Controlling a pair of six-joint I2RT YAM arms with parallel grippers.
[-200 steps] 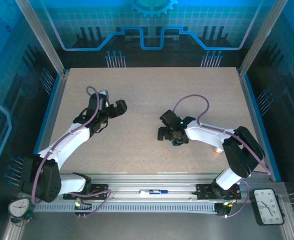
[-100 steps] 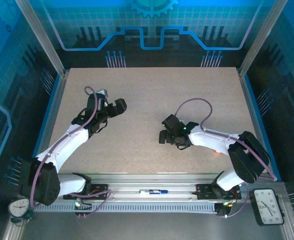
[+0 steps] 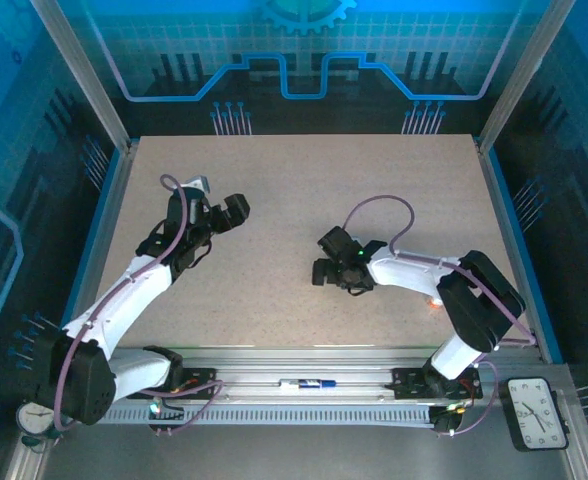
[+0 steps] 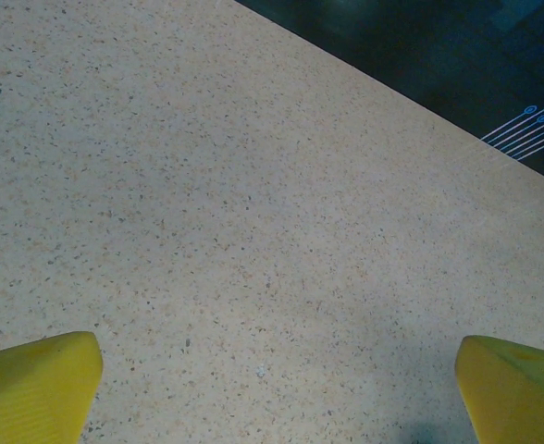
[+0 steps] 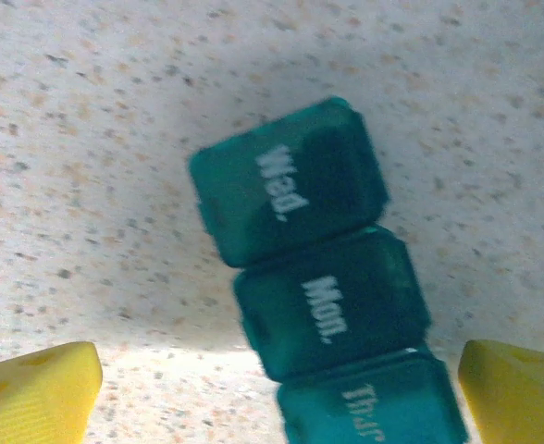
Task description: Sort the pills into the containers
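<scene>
Where the blue light falls from the walls (image 3: 304,60), the speckled beige bench (image 3: 304,180) lies bare across most of its top, fenced by aluminium posts (image 3: 79,75) and a blue-edged rim. A gear emblem (image 3: 306,12) and glowing line patterns mark the far wall. Along the near edge runs a metal rail (image 3: 304,372) with a blue-and-white pen (image 3: 309,383) resting in it, and a clock (image 3: 539,410) sits at the near right corner.

The right tool (image 5: 277,388) hangs low over the bench, a little right of centre. Its yellow fingertips (image 5: 36,388) are spread wide apart. Between them the teal pill box (image 5: 309,268) lies flat on the bench, set at a slant, and nothing grips it. Its lids read "Wed.", "Mon." and "Thur", the last cut off by the lower edge of the right wrist view. The lettering is slightly blurred. Whether the right-hand fingertip touches the strip I cannot tell.

The left tool (image 4: 272,393) is held over the far left part of the bench, its jaws also wide apart above plain speckled surface. Beyond it the bench's far edge meets the dark wall.
</scene>
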